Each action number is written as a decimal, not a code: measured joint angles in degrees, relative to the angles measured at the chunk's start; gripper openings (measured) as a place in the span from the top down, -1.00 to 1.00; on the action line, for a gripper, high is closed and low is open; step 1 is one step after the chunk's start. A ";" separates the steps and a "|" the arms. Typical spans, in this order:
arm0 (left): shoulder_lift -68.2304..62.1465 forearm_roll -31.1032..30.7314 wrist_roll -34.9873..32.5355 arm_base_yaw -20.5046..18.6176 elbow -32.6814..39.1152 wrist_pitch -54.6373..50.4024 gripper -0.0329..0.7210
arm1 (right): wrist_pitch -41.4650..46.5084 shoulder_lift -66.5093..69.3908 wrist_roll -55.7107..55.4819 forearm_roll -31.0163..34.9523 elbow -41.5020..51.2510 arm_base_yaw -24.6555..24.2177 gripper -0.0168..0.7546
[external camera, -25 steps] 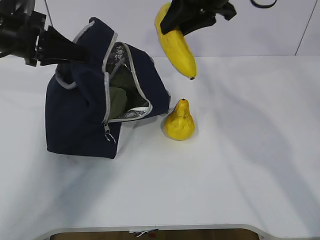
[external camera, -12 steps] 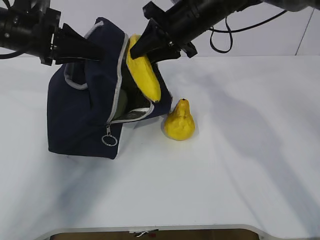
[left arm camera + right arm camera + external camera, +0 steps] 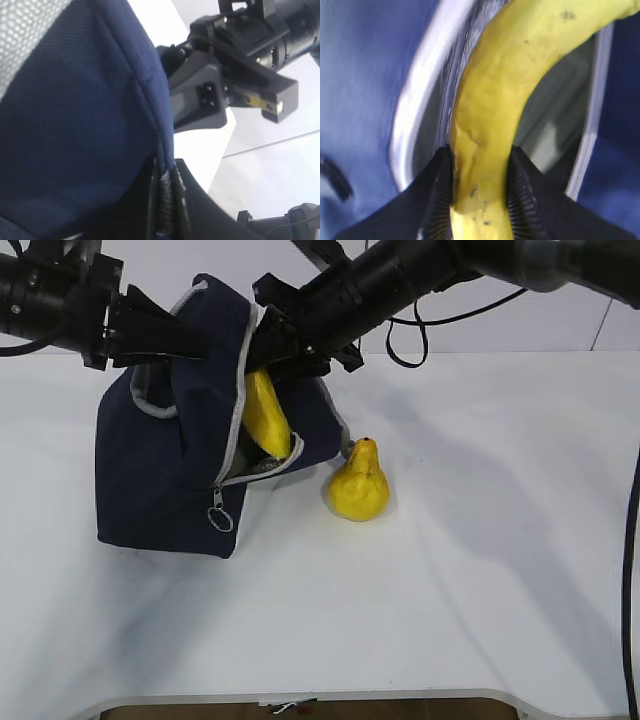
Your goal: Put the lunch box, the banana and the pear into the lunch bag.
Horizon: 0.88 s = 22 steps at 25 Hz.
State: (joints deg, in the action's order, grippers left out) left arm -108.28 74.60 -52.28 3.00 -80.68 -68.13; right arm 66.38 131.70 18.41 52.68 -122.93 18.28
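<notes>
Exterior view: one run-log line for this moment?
left gripper: shut on lunch bag top edge | right gripper: shut on banana, lowering it into bag opening | pear: on table beside bag

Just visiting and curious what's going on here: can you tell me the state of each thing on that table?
lunch bag: unzipped, flap held up by left fingers.
banana: gripped by right fingers, partly inside the bag's opening.
pear: upright on the table, beside the bag, untouched.
</notes>
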 joint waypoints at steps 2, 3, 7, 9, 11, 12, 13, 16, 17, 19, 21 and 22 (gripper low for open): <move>0.00 0.08 0.00 0.00 0.00 0.00 0.87 | -0.86 0.00 0.00 0.00 -0.37 0.00 0.26; 0.00 0.08 0.00 0.00 0.00 0.00 0.87 | -1.45 0.00 0.00 0.00 -0.51 0.00 0.25; 0.00 0.08 0.00 0.00 0.00 0.00 0.87 | -3.02 0.10 0.03 0.24 -0.51 0.00 0.14; 0.00 0.08 0.00 0.00 0.00 0.00 0.87 | -3.09 0.10 0.14 0.74 -0.51 0.00 0.03; 0.00 0.08 0.00 0.00 0.00 0.00 0.87 | -2.79 0.10 0.14 1.26 -0.51 0.00 -0.14; 0.00 0.08 0.00 0.00 0.00 0.00 0.87 | -2.45 0.10 0.14 1.38 -0.51 0.00 -0.23; 0.00 0.08 0.00 0.00 0.00 0.00 0.87 | -1.78 0.10 0.14 1.71 -0.51 0.00 -0.33; 0.00 0.08 0.00 0.00 0.00 0.00 0.87 | 0.82 0.10 0.14 2.42 -1.03 0.00 -0.51; 0.00 0.08 0.00 0.00 0.00 0.00 0.87 | 1.82 0.10 0.14 2.42 -1.50 0.00 -0.53; 0.00 0.08 0.00 0.00 0.00 0.00 0.87 | 3.06 -0.19 0.38 1.17 -2.27 -0.25 -0.54; 0.00 0.08 0.00 0.00 0.00 0.00 0.87 | 3.34 -1.40 0.52 -2.40 -2.51 -0.61 -0.54; 0.00 0.08 0.00 0.00 0.00 0.00 0.87 | 3.57 -2.14 0.62 -4.83 -2.55 -0.73 -0.54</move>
State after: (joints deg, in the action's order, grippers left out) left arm -108.28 74.68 -52.28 3.00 -80.68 -68.13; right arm 69.95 129.55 19.03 47.85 -125.48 17.56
